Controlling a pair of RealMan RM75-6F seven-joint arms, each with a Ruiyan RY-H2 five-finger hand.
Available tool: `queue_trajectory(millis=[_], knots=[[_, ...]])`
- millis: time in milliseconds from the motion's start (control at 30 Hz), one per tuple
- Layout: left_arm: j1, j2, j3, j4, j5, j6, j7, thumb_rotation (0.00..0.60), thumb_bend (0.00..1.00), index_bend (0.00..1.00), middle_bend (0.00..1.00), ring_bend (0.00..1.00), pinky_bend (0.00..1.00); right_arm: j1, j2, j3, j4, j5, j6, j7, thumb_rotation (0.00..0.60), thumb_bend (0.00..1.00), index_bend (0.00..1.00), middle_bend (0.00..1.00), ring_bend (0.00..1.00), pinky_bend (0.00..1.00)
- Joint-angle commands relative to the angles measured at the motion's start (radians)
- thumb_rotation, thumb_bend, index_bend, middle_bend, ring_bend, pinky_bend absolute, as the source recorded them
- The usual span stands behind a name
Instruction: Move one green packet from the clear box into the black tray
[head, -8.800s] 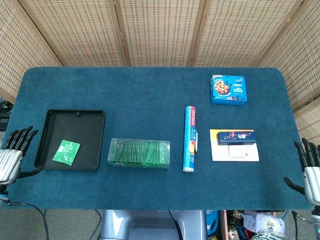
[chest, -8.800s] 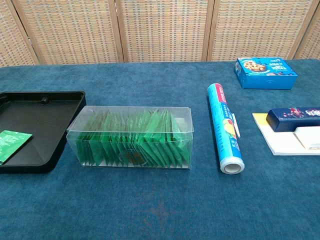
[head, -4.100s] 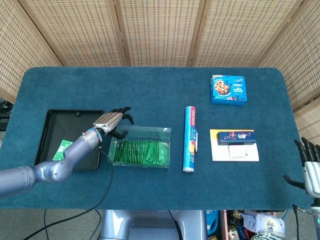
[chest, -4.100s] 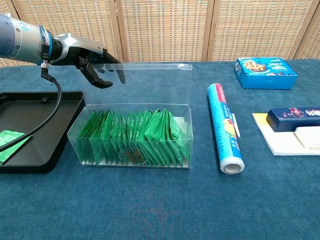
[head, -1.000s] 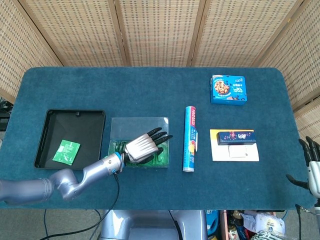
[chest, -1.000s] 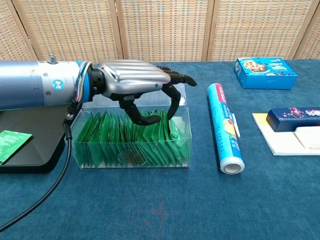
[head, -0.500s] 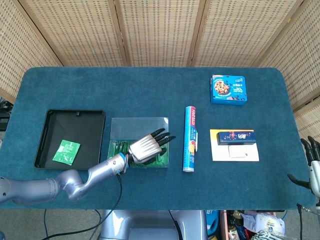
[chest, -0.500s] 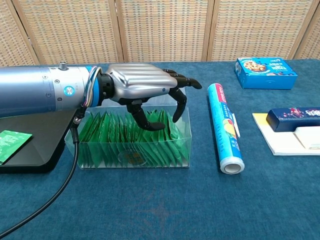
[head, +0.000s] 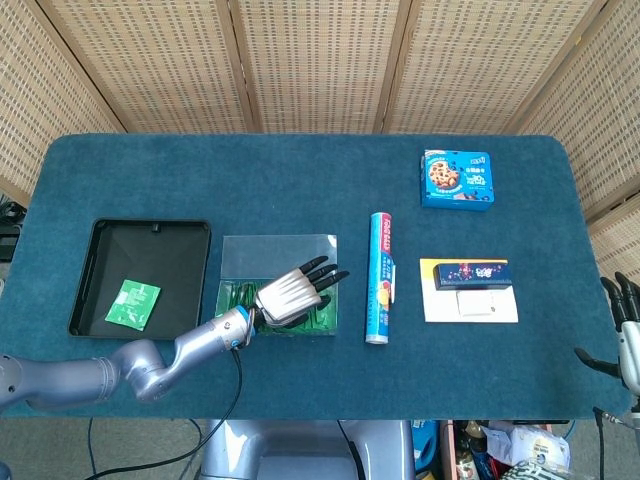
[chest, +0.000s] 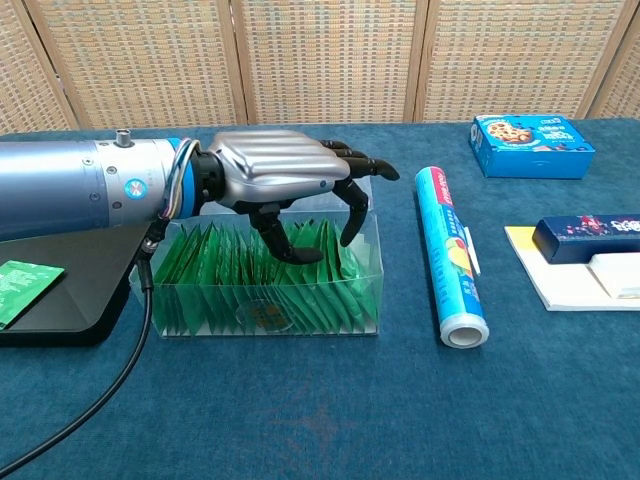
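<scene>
The clear box (chest: 265, 300) stands with its lid (head: 275, 255) folded back flat, and a row of green packets (chest: 215, 265) stands upright inside. My left hand (chest: 285, 185) hovers over the box's right half, fingers spread and curled down; the thumb and fingertips dip among the packet tops, with nothing seen pinched. From above, the same left hand (head: 292, 295) covers the box's right part. The black tray (head: 150, 228) lies left of the box and holds one green packet (head: 133, 303). My right hand (head: 625, 335) rests open at the table's right front edge.
A blue roll (head: 379, 277) lies right of the box. Further right are a white pad with a dark blue box (head: 470, 290) on it and a blue cookie box (head: 457, 179) at the back. A cable (chest: 90, 400) trails from my left arm.
The left hand came from the table's left edge, raised the box lid, then moved over the packets. In the last half second it sank slightly, its fingertips lower among the packets.
</scene>
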Motion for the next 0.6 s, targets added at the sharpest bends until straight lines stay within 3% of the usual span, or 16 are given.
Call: queue_trajectory(millis=[33, 600], knots=[[0.000, -0.005, -0.001, 0.004, -0.001, 0.001, -0.001, 0.600, 0.38, 0.46, 0.00, 0.00, 0.00, 0.000, 0.001, 0.000, 0.000, 0.001, 0.000, 0.001, 0.600, 0.00, 0.00, 0.00, 0.00, 0.00], [0.000, -0.043, 0.001, 0.035, -0.001, 0.010, 0.012, 0.600, 0.39, 0.46, 0.00, 0.00, 0.00, 0.000, 0.002, 0.001, 0.005, 0.003, -0.003, 0.010, 0.600, 0.00, 0.00, 0.00, 0.00, 0.00]])
